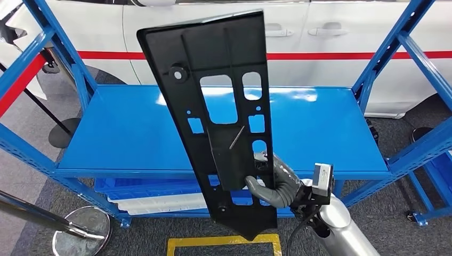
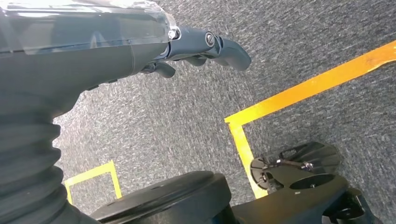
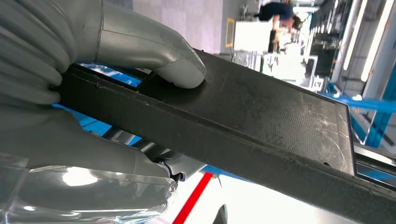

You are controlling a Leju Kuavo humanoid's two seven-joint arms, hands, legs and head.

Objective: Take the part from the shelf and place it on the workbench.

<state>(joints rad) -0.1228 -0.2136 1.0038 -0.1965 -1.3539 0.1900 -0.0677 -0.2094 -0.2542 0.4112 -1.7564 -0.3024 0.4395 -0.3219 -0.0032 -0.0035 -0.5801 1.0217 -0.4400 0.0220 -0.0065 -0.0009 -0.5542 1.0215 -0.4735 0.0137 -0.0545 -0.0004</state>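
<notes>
Holding the part (image 1: 224,117) upright in my right robot hand (image 1: 277,184), I have it lifted off the blue shelf (image 1: 133,133), so the taking looks done and the placing is all that is left. My grey thumb (image 3: 180,70) presses on the flat textured face near the lower end of the panel, and the darker fingers (image 1: 264,158) wrap the edge from the other side; the grasp sits low, with most of the long black panel standing above it and tilting a little to my left. Its pointed bottom tip hangs over the yellow floor marking (image 1: 224,242), apart from the shelf's front edge.

No table for the part shows from my head, so I judge I must turn or walk before I can set it down.

My left robot hand (image 2: 205,49) hangs at my side over grey carpet (image 2: 303,37), fingers open and holding nothing.

For room: the shelf's blue uprights (image 1: 384,58) stand on both sides, and a white car (image 1: 341,32) sits close behind. A chrome stanchion base (image 1: 82,232) stands on the floor to my left. With the panel so tall above the grasp, I expect its top end to swing wide in any turn, so those uprights are the edges to watch.
</notes>
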